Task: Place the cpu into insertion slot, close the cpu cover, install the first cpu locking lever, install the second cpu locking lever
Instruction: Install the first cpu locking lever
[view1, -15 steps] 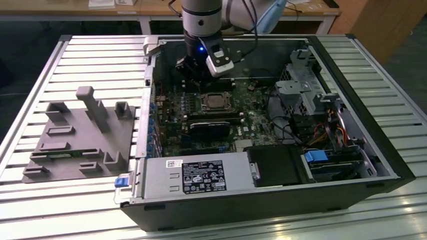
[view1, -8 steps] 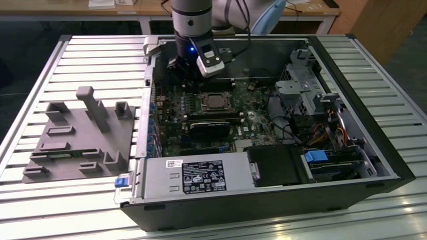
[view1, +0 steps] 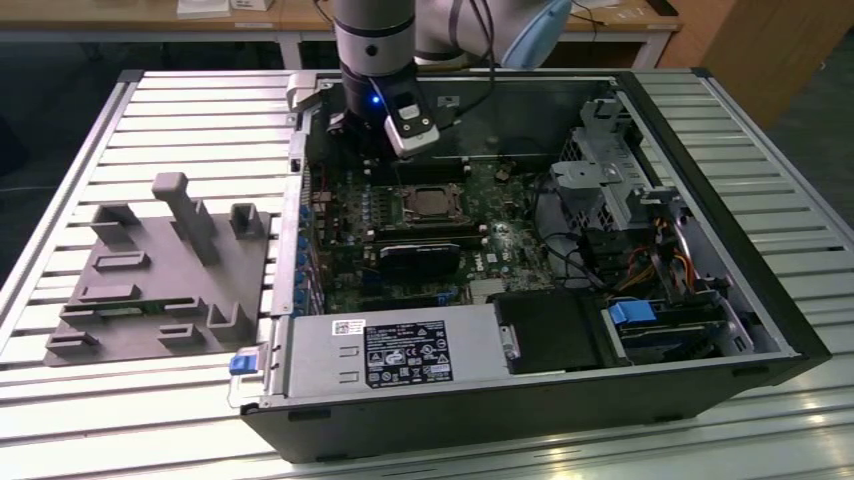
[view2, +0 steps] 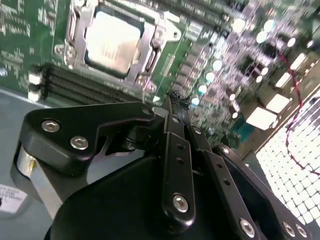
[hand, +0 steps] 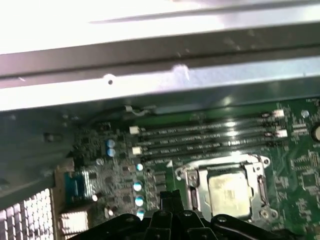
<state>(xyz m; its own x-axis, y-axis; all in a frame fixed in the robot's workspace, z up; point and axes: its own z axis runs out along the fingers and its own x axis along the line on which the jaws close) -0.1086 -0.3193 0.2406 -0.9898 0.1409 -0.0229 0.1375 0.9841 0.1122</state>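
Observation:
The cpu (view1: 431, 203) (view2: 111, 40) (hand: 229, 192), a pale metal square, lies flat in the insertion slot (view1: 406, 205) on the green board. The cpu cover (view2: 75, 30) (hand: 193, 186), a silver frame, lies down around it. Whether the thin locking levers beside the frame are latched I cannot tell. My gripper (view2: 172, 96) (hand: 170, 196) hangs over the board a short way from the socket, between it and the case wall, touching nothing. Its black fingers are shut together with nothing between them. In the exterior view the arm's wrist (view1: 400, 120) stands over the case's far edge.
Long black memory slots (hand: 210, 135) (view2: 85, 82) run between the socket and the case's metal wall (hand: 160, 85). A black block (view1: 416, 260) sits nearer on the board, then the power supply (view1: 387, 350). Drive cage and cables (view1: 627, 200) are at the exterior view's right, a grey fixture (view1: 160, 270) at its left.

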